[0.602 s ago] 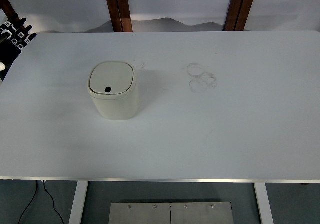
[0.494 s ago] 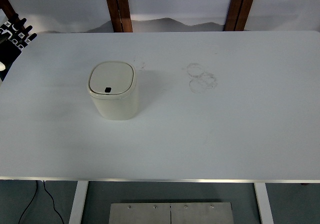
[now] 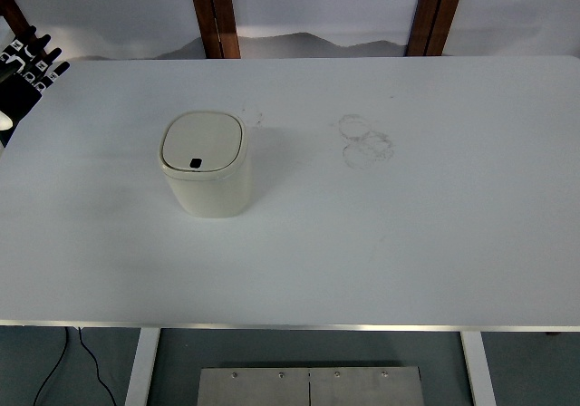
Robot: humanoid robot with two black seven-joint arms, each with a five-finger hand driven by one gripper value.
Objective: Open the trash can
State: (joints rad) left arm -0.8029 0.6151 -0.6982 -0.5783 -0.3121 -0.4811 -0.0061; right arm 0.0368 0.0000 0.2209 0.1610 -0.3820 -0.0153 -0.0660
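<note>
A small cream trash can (image 3: 206, 163) stands on the white table (image 3: 381, 243), left of the middle. Its square lid (image 3: 204, 141) lies flat and closed, with a small dark button near the lid's front edge. My left hand (image 3: 25, 66), black with white marks, shows at the far left edge, beside the table's back left corner and well away from the can. Its fingers are spread and hold nothing. The right arm is out of the picture.
Faint ring stains (image 3: 364, 140) mark the tabletop right of the can. Two brown wooden posts (image 3: 214, 14) stand behind the table. A dark cable (image 3: 63, 365) hangs below the front edge at the left.
My left hand has shifted slightly at the left edge. The trash can has not moved and its lid stays closed.
</note>
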